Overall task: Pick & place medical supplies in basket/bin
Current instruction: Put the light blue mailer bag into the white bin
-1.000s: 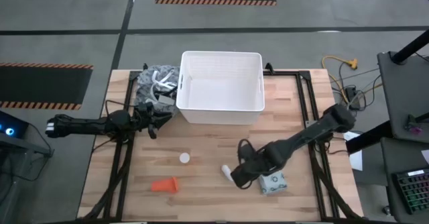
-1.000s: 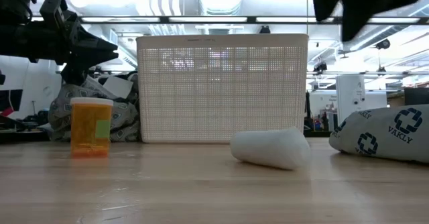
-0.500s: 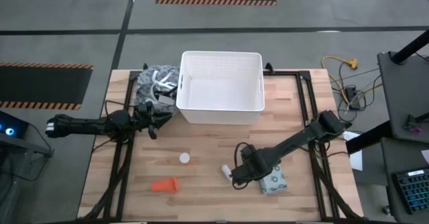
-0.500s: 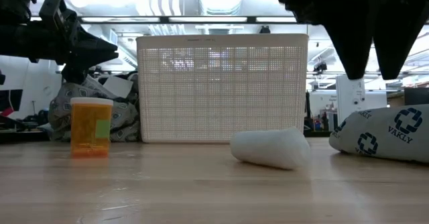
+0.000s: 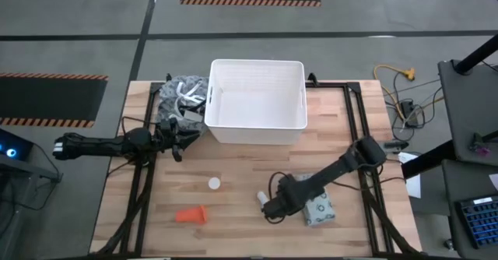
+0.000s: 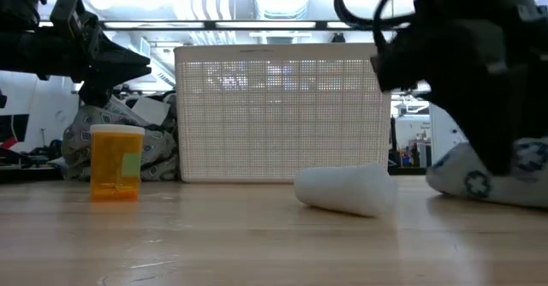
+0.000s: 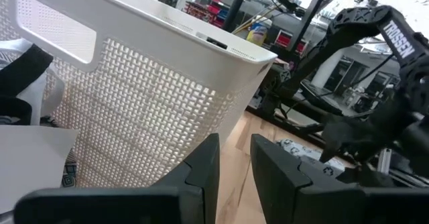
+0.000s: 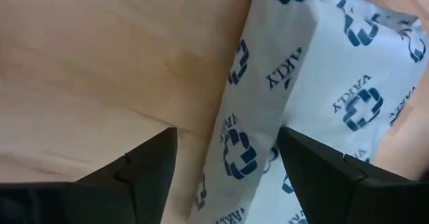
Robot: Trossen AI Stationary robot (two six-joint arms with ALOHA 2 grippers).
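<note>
Left tool (image 5: 177, 142) idle by the tub's (image 5: 257, 120) left side, fingers a narrow gap apart, holding nothing. Vial (image 6: 116, 163) and orange piece (image 5: 191, 214) untouched near the front left of the worktop (image 5: 233, 166); white cylinder (image 6: 346, 188) front-centre. Right tool (image 5: 274, 208) has dropped over the last second to worktop level, fingers spread, straddling the packet (image 8: 315, 83) edge near the front right. Looks like grasp is imminent; nothing binned yet.

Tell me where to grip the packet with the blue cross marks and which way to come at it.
Grip the packet across its narrow width, near the middle, coming straight down from above. It lies flat on the table, long and soft, so its two long edges probably give the firmest hold. The right gripper is open low over it, one edge between its fingers.
</note>
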